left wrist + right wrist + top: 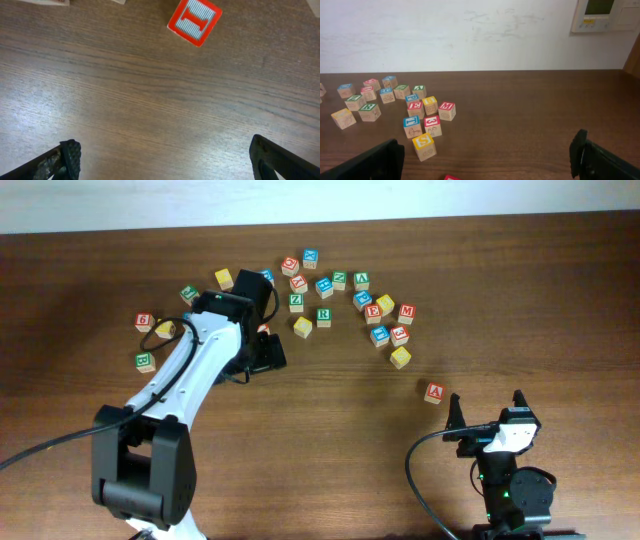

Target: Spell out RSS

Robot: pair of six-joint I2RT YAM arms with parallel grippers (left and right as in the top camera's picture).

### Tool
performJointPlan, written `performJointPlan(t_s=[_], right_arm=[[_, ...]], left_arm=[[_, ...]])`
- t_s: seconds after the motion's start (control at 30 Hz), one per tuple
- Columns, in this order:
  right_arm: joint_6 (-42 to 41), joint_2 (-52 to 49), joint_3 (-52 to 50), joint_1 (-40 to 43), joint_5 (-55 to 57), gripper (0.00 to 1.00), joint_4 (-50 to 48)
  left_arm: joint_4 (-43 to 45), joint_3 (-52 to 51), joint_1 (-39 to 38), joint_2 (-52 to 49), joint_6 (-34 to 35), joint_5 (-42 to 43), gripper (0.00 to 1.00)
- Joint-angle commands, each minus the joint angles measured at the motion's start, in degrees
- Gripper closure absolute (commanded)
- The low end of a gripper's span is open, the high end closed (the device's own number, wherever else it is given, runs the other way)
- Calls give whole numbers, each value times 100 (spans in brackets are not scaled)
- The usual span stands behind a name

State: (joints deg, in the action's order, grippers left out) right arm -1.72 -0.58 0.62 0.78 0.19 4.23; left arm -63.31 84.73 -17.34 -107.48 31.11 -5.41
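Note:
Lettered wooden blocks lie scattered across the far half of the table. A green R block (323, 315) sits among them and also shows in the right wrist view (369, 111). A yellow S block (400, 357) lies at the near right of the group, in front of my right gripper (424, 145). My left gripper (262, 352) is open and empty low over bare table (165, 160), with a red block (194, 20) just ahead of it. My right gripper (487, 408) is open and empty (485, 160) near the front right.
A red A block (433, 392) lies apart, just beyond my right gripper. Three more blocks, among them a green one (145, 361), sit left of my left arm. A white wall (470, 30) rises behind the table.

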Motion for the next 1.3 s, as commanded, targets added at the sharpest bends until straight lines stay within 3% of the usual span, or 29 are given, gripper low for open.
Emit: performJointPlan(t_s=[0.0, 0.27, 0.33, 0.43, 0.57, 0.63, 0.73, 0.87, 0.97, 1.27], right_arm=[[-26, 39, -31, 37, 48, 2, 42], [-26, 39, -31, 37, 48, 2, 42], [-24, 39, -31, 37, 48, 2, 42], [-24, 39, -31, 37, 48, 2, 42], [-24, 39, -31, 37, 48, 2, 42], [-26, 39, -31, 37, 48, 2, 42], [-24, 39, -31, 37, 48, 2, 42], [-24, 39, -31, 37, 48, 2, 42], [-24, 39, -31, 37, 48, 2, 42], [-26, 39, -31, 37, 48, 2, 42]], left_arm=[[120, -39, -17, -57, 15, -149, 1], [940, -39, -17, -57, 13, -173, 1], [1342, -39, -13, -57, 13, -815, 1], [1558, -39, -13, -59, 13, -758, 1], [1025, 31, 79, 20, 11, -286, 1], [636, 356, 494, 400, 13, -232, 1], [-94, 452, 1602, 1178, 13, -238, 1], [-656, 337, 2750, 1187, 13, -232, 1], [-1054, 337, 3569, 1187, 15, 422, 1], [-1764, 337, 3582, 1182, -13, 765, 4]])
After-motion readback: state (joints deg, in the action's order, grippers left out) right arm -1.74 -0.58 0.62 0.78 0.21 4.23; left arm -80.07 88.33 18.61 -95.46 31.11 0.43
